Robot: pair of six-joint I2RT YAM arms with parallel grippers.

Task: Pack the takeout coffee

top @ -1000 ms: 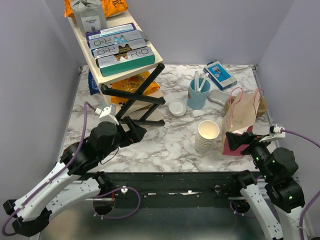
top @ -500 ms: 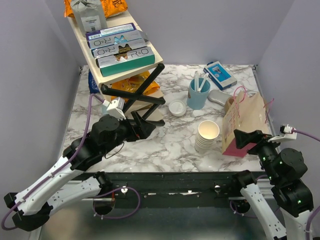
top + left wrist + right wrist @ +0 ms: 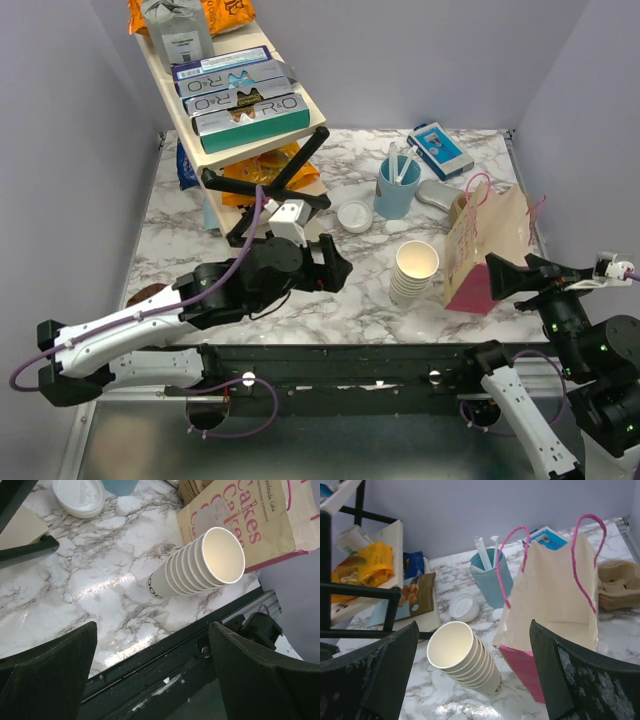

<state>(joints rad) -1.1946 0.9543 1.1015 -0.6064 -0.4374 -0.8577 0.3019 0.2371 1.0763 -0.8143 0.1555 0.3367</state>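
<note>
Illumination is even and bright; glare marks the marble table [image 3: 107, 582]; wrist-view fingers [image 3: 370, 680] appear dark and blurred.

The marble table [image 3: 372, 305] is carrying a stack of paper cups [image 3: 415, 270] near its middle. A paper bag [image 3: 485, 240] is standing just to their right. Farther back, a blue mug [image 3: 397, 187] is sitting with a lidded white cup [image 3: 355, 216] on its left. A shelf stand [image 3: 270, 190] is standing at the far left.
</note>
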